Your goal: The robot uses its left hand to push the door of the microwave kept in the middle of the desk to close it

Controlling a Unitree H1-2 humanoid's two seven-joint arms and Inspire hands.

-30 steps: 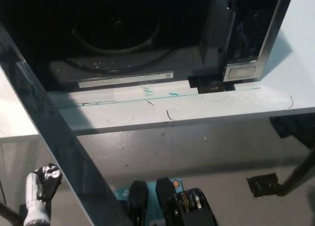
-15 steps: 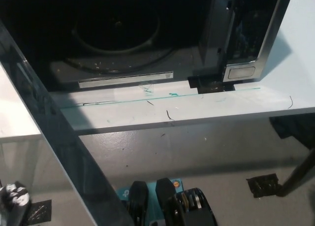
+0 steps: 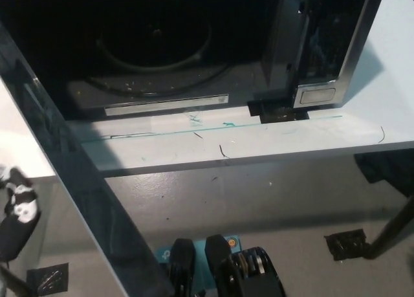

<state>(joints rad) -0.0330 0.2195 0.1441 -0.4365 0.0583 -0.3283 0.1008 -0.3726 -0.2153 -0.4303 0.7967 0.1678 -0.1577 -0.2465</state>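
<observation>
The microwave (image 3: 194, 57) stands on the white desk (image 3: 272, 145) with its dark cavity and round turntable (image 3: 155, 38) exposed. Its control panel (image 3: 317, 44) is at the right. The dark glass door (image 3: 77, 174) stands open, swung out toward me, and runs diagonally from the upper left down to the bottom edge. My white left hand (image 3: 16, 209) shows blurred at the far left edge, on the outer side of the door and level with its middle. Contact with the door is not discernible. My right hand is in view at the bottom centre.
Grey floor (image 3: 259, 206) lies below the desk's front edge. A black patch of tape (image 3: 348, 242) and a dark slanted rod (image 3: 394, 226) sit at the lower right. Another dark patch (image 3: 48, 277) lies on the floor at the lower left.
My left hand has shifted from the lower left corner outward to the picture's left edge, then risen beside the door. The door stands about where it was.
</observation>
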